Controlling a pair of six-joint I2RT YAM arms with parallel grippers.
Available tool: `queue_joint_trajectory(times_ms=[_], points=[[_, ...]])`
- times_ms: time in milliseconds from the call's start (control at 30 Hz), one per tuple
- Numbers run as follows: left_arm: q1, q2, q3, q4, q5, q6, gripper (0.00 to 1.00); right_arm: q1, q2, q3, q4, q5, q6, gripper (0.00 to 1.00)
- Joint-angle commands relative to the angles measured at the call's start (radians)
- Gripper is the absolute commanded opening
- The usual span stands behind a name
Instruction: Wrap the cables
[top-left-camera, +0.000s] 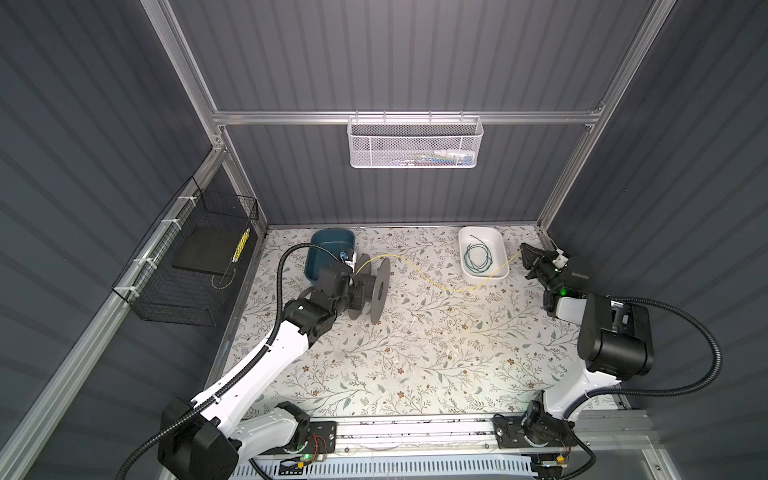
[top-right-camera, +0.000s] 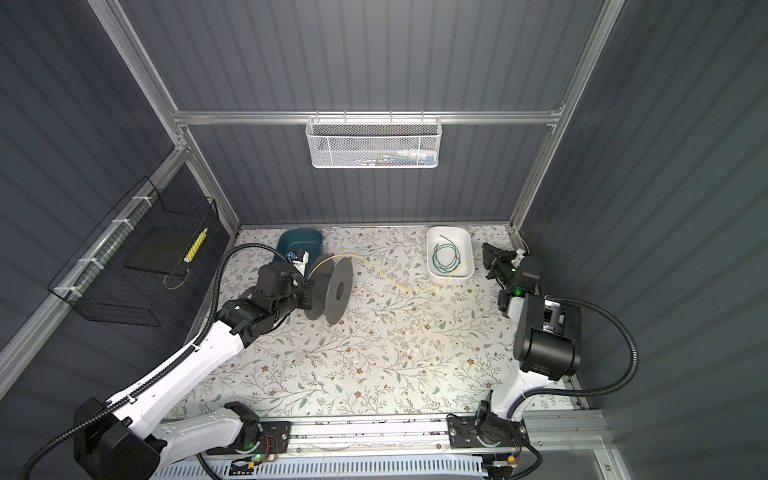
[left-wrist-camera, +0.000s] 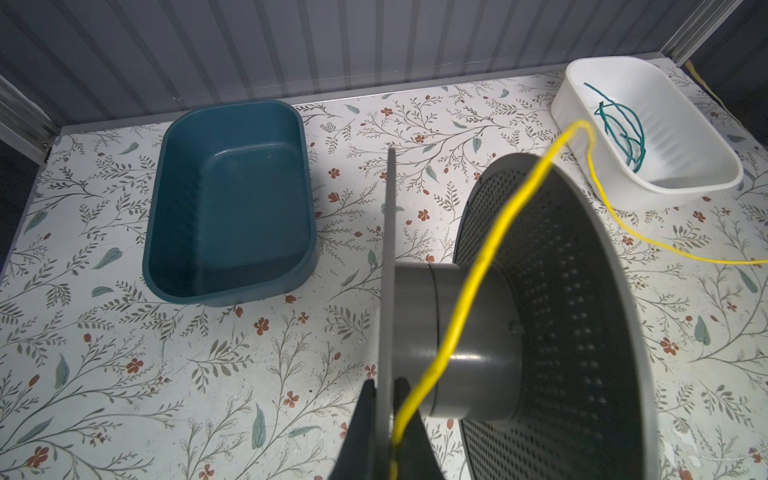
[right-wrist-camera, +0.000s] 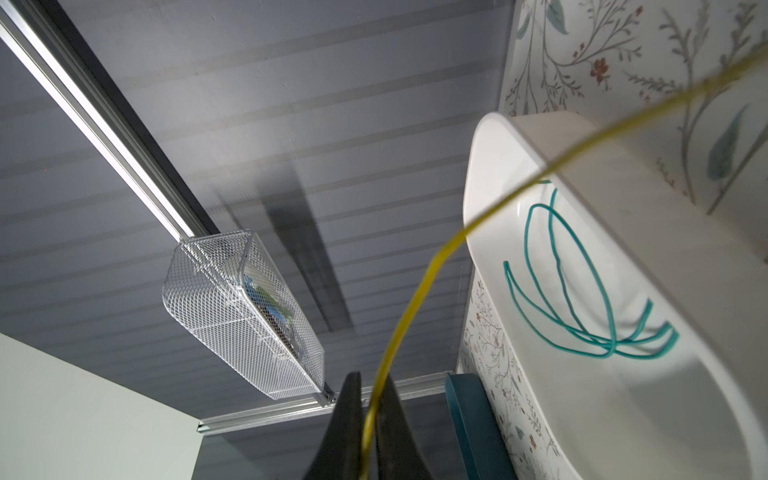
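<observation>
**Yellow cable strung from spool to right gripper**

The near part of the floral-print tabletop (top-left-camera: 415, 353) lies bare between the two arm bases. Farther in, on the left, the left gripper (left-wrist-camera: 384, 386) is clamped on the thin near flange of a grey spool (top-left-camera: 380, 291), which stands on its edge. In the left wrist view the yellow cable (left-wrist-camera: 498, 232) comes up from between those jaws, right beside the flange. It crosses the hub and leaves over the perforated far flange.

In both top views the yellow cable arcs off the spool and sags to the tabletop in the middle. It then climbs across the near corner of the white tub (top-left-camera: 462, 249) to the right gripper (top-left-camera: 525, 255). That gripper is pinched narrow on the cable's end, as the right wrist view shows, with the strand running straight out from between the black fingers (right-wrist-camera: 353, 415). Whether the cable touches the tub's rim cannot be told.

The green cable (top-left-camera: 478, 258) lies coiled in loose loops inside the white tub, near the back right. The teal tub (top-left-camera: 328, 241) sits at the back left, just behind the spool.

On the back wall hangs a white mesh basket (top-left-camera: 415, 141); any printing on its contents is too small to read. A black wire basket (top-left-camera: 187, 266) hangs on the left wall.
</observation>
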Motion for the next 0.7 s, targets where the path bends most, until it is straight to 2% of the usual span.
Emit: queue_joint_trajectory(times_ms=[0, 67, 233, 400, 667], points=[[0.003, -0.026, 0.056, 0.029, 0.001, 0.021, 0.0, 0.005, -0.063, 0.021, -0.008, -0.004, -0.025, 0.0], [0.003, -0.028, 0.073, -0.004, -0.002, 0.045, 0.0, 0.006, -0.101, 0.049, -0.075, -0.004, -0.069, 0.0], [0.004, -0.068, 0.126, -0.128, 0.028, 0.121, 0.0, 0.012, -0.164, 0.229, -0.384, 0.05, -0.27, 0.0], [0.003, -0.099, 0.187, -0.304, 0.151, 0.174, 0.0, 0.023, -0.128, 0.397, -0.565, 0.143, -0.414, 0.0], [0.005, -0.152, 0.306, -0.38, 0.358, 0.19, 0.0, 0.054, -0.067, 0.503, -0.766, 0.276, -0.656, 0.0]])
